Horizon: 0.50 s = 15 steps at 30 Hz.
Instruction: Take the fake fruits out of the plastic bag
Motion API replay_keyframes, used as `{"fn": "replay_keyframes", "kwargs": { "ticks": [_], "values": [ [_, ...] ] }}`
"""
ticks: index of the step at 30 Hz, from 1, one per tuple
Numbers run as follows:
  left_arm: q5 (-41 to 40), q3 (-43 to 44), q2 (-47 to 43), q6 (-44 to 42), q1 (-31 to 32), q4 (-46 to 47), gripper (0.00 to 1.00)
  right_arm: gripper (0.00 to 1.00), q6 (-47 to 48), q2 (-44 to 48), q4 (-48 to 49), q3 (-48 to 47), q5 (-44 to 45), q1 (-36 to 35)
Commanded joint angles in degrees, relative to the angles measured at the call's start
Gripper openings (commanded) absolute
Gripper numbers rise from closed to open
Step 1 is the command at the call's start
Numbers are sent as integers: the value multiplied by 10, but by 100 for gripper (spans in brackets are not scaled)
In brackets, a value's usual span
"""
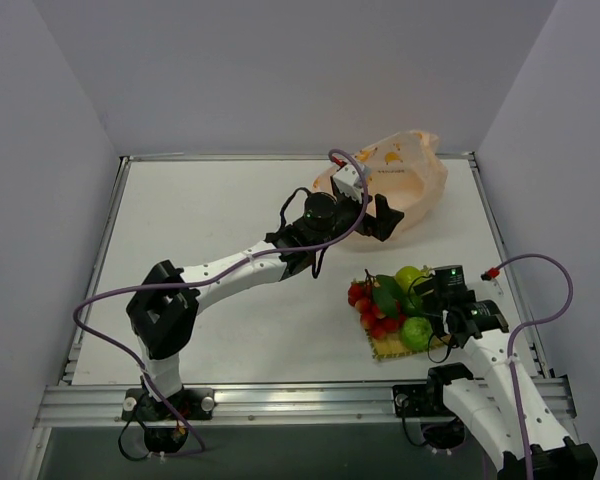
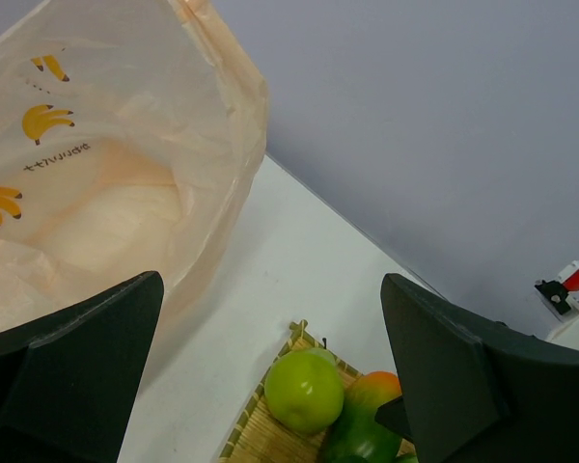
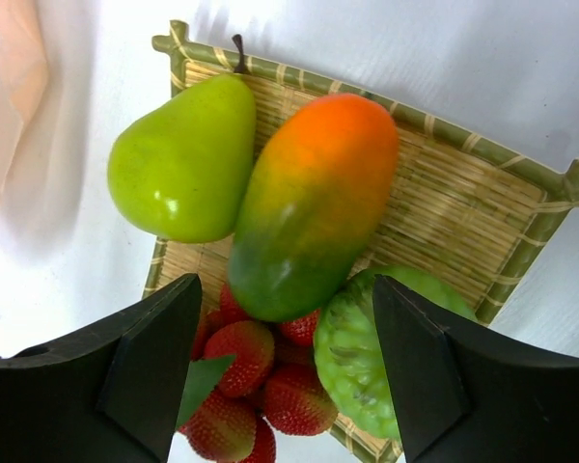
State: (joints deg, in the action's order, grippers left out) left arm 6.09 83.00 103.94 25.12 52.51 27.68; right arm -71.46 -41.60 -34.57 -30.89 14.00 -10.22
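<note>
Nearest the bases, the right gripper [image 3: 285,280] is held over the woven mat [image 3: 463,193] with its jaws parted and nothing gripped between them. Four fake fruits are counted on the mat: one mango [image 3: 314,203], one smooth green pear [image 3: 183,159], one bumpy green fruit [image 3: 367,347] and one red berry bunch [image 3: 251,386]. The mango is laid slantwise, its green end touching the berries and its orange end turned toward the mat's right edge; the pear is set beside it, stem pointing the same way. Farther out, the left gripper [image 2: 270,280] is spread wide and empty, just in front of the single plastic bag [image 1: 400,175], which is slumped along the table's [image 1: 210,220] far edge (its length running left to right).
</note>
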Motion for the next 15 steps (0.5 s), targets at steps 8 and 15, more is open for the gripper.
{"fn": "replay_keyframes", "kwargs": {
  "ticks": [8,15],
  "values": [
    [-5,37,-4,-8,0,13,94,66,75,12,-50,-107,26,-5],
    [-25,23,-41,-10,0,-17,94,40,204,-10,-39,-223,81,-6]
  ]
}}
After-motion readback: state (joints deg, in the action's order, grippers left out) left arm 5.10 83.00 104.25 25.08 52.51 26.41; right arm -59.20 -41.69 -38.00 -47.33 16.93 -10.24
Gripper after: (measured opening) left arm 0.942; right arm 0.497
